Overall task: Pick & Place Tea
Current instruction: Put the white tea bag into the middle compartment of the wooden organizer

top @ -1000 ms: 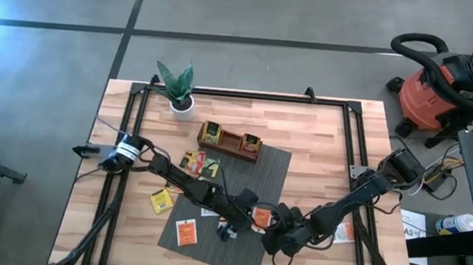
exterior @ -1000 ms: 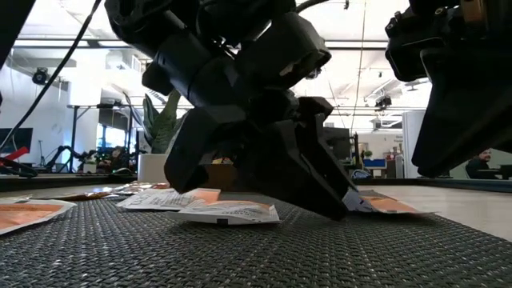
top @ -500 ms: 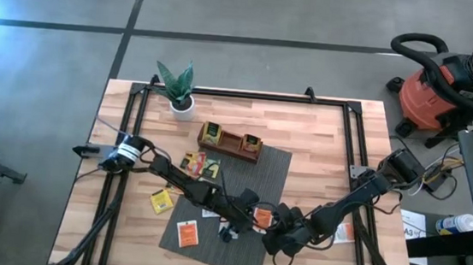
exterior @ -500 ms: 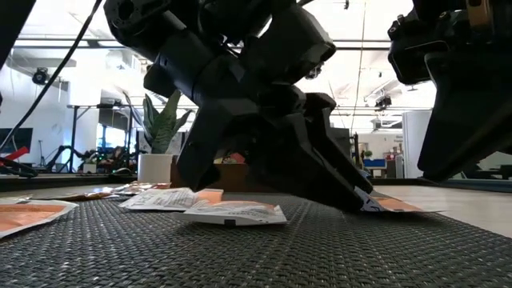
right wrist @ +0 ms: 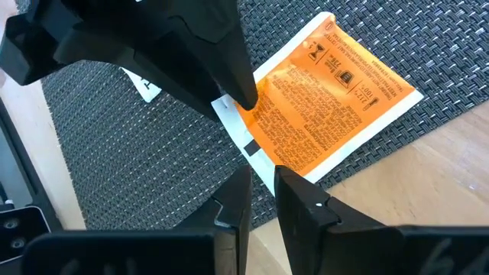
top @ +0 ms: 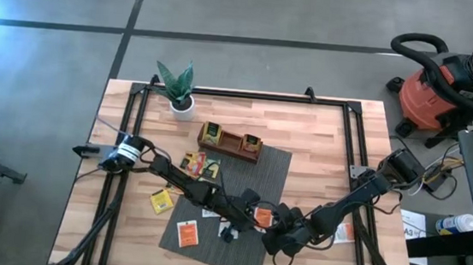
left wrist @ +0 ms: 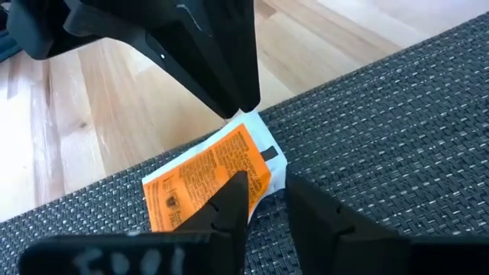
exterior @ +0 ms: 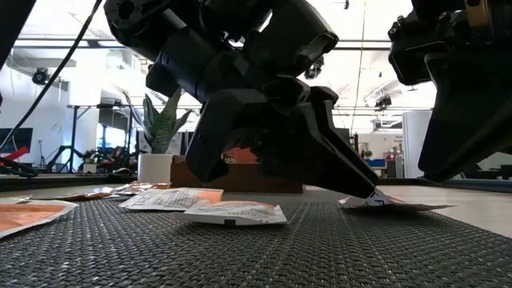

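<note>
A white-and-orange tea sachet (top: 262, 214) lies at the right side of the grey mat (top: 272, 166), with both grippers meeting over it. My left gripper (left wrist: 267, 191) comes from the left and is closing on the sachet (left wrist: 202, 179). My right gripper (right wrist: 263, 187) comes from the right and is slightly open at the same sachet (right wrist: 321, 99). More tea sachets lie flat on the mat (top: 186, 234) (exterior: 232, 212), and on the table at its left edge (top: 162, 201) and far-left corner (top: 199, 164). The wooden tray (top: 230, 140) holds others. My left gripper has the sachet's white edge (left wrist: 273, 169) between its two fingers, slanting down from the table's left. That edge curls up between the fingers; the rest stays on the mat. My right gripper holds its slightly open fingers at a white corner of the sachet (right wrist: 260, 169), slanting down from the right. Seen from the left wrist, its tips come to a point on the far corner (left wrist: 246, 121).
A potted plant (top: 178, 89) stands at the table's far left. A black frame rail (top: 248, 94) runs around the tabletop. A red shop vacuum (top: 447, 82) stands on the floor beyond the right edge. Bare wood (top: 321, 148) lies right of the mat.
My left gripper has risen a little and is closing its fingers on the sachet's edge. The sachet's edge at the fingertips was raised before and is still raised off the mat while the rest has stayed down.
</note>
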### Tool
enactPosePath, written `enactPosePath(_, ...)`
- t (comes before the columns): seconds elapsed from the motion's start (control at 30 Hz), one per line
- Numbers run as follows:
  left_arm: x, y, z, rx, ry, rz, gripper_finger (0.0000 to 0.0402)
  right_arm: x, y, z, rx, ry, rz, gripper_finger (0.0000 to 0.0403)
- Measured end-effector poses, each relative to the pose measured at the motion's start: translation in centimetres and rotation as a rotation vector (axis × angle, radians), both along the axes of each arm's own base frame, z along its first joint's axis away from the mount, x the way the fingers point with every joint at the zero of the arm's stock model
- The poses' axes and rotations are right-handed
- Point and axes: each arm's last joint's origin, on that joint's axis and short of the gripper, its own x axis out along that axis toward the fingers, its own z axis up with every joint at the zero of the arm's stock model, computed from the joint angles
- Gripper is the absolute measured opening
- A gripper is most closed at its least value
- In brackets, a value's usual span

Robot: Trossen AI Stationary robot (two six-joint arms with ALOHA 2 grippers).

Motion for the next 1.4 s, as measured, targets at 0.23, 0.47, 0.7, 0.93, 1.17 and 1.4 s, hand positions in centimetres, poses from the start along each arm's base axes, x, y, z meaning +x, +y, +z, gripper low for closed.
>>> enactPosePath(0.23, 0.1, 0.0, -0.4, -0.001, 0.007, 0.002, 0.004, 0.0, 0.0, 0.0, 0.003, 0.0, -0.004, 0.0059)
enactPosePath(0.47, 0.1, 0.1, -0.3, -0.079, 0.03, 0.094, 0.0002, 0.0, 0.2, 1.1, 0.0, -0.043, -0.013, 0.0059)
enactPosePath(0.7, -0.6, 0.4, 3.7, -0.195, 0.01, 0.176, 0.0001, -1.9, 0.1, 6.4, -0.083, -0.152, -0.082, 0.0059)
enactPosePath(0.93, -2.7, 1.6, 9.4, -0.283, 0.014, 0.24, 0.0, -3.8, -1.0, 9.8, -0.202, -0.135, -0.113, 0.0059)
enactPosePath(1.17, -5.4, 5.1, 15.8, -0.422, -0.055, 0.353, 0.0, -4.1, -1.5, 10.6, -0.282, -0.119, -0.067, 0.0059)
enactPosePath(1.4, -7.6, 10.1, 20.0, -0.751, 0.001, 0.307, 0.0, -4.3, -1.6, 12.0, -0.396, -0.116, 0.094, 0.0059)
